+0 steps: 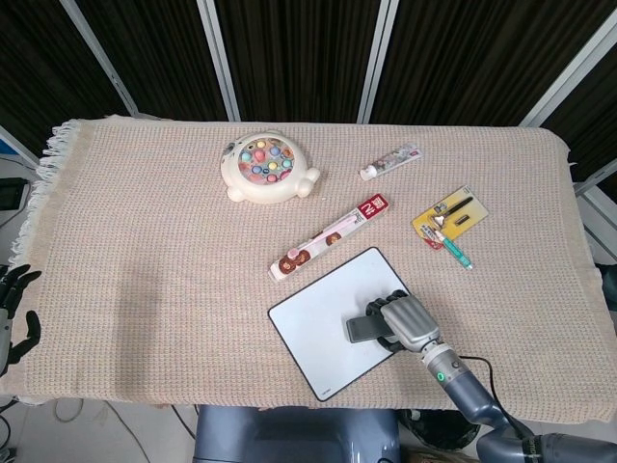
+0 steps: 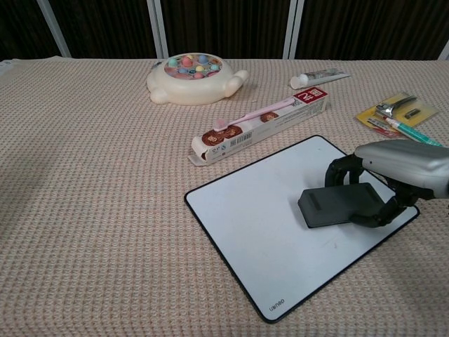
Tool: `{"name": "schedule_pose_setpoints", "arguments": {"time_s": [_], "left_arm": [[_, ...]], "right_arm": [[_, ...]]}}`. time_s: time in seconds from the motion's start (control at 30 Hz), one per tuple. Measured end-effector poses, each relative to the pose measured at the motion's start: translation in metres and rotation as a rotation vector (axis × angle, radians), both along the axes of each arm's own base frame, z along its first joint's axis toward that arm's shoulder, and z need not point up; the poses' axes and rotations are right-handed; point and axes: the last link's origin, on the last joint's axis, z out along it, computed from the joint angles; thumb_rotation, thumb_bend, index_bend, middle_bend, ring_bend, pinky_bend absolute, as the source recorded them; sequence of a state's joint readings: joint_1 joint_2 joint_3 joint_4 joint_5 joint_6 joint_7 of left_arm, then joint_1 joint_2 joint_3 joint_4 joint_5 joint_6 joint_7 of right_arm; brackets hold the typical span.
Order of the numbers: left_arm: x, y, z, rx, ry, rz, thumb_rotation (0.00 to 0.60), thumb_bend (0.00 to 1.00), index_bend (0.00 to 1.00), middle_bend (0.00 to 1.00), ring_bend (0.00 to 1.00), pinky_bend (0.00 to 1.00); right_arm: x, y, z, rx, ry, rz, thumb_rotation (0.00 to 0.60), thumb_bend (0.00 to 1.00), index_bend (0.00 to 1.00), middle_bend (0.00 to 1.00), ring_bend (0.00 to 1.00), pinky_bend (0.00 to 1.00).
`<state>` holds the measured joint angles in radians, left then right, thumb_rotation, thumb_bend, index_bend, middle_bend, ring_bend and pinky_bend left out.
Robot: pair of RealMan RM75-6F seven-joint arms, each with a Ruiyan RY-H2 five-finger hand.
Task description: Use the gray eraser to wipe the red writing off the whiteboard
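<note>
Gray rectangular eraser (image 2: 340, 204) lies flat on the white, black-rimmed whiteboard (image 2: 259, 225), gripped by the silver right hand (image 2: 396, 172), whose fingers curl down around the eraser's right end. The eraser sticks out to the left of that hand, its free end over the board's middle. In the head view the same right hand (image 1: 405, 323) sits on the near right part of the whiteboard (image 1: 318, 328) with the eraser (image 1: 364, 330) pressed beneath its fingers. No red marks show on the visible part of the board in either view; the patch under the eraser and hand is hidden.

Beyond the right hand, just past the board's far edge, lies a long boxed pink toothbrush (image 2: 259, 125). Farther beyond it sits a cream round fishing-game toy (image 2: 195, 76) with coloured pieces. Beyond the hand are a small white tube (image 2: 320, 77) and a yellow card of metal tools (image 2: 396, 112) with a teal pen (image 2: 414, 133) beside it. All rest on the beige woven cloth over the counter (image 2: 91, 196).

The dark left hand (image 1: 13, 307) shows only in the head view, well away from the board at the counter's left edge, fingers spread and holding nothing.
</note>
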<state>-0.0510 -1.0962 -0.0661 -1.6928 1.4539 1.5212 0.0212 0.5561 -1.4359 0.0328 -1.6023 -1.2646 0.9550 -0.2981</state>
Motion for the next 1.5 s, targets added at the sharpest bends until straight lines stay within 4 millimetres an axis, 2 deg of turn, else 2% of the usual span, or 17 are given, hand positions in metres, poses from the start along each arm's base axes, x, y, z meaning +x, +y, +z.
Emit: {"name": "schedule_pose_setpoints", "arguments": {"time_s": [0.27,0.6,0.8,1.2,1.4,1.5], "left_arm": [[0.0,-0.001,0.001,0.004,-0.003,0.0,0.6,0.64,0.16,0.09,0.02,0.0],[0.001,-0.001,-0.001,0.001,-0.001,-0.004,0.6,0.64,0.16,0.09,0.02,0.0],[0.002,-0.001,-0.002,-0.001,0.0,-0.007,0.6,0.64,0.16,0.09,0.02,0.0],[0.003,-0.002,-0.005,-0.002,0.007,-0.005,0.6,0.64,0.16,0.09,0.02,0.0],[0.003,-0.001,-0.003,0.003,0.005,-0.003,0.6,0.64,0.16,0.09,0.02,0.0],[0.002,-0.001,-0.002,0.007,0.002,-0.002,0.6,0.64,0.16,0.09,0.02,0.0]], "right_arm": [[-0.013,-0.015,0.018,-0.056,0.0,-0.034,0.6,0.41,0.41,0.44,0.42,0.28],[-0.038,-0.03,0.072,-0.164,-0.027,-0.124,0.6,0.41,0.41,0.43,0.41,0.27],[-0.065,-0.035,0.091,-0.194,-0.007,-0.205,0.6,0.4,0.41,0.41,0.4,0.27],[-0.109,-0.039,0.103,-0.222,0.05,-0.299,0.6,0.34,0.39,0.35,0.35,0.22],[-0.121,-0.039,0.097,-0.203,0.063,-0.312,0.6,0.25,0.3,0.32,0.32,0.19],[-0.124,-0.039,0.094,-0.191,0.069,-0.317,0.6,0.2,0.2,0.2,0.2,0.17]]}}
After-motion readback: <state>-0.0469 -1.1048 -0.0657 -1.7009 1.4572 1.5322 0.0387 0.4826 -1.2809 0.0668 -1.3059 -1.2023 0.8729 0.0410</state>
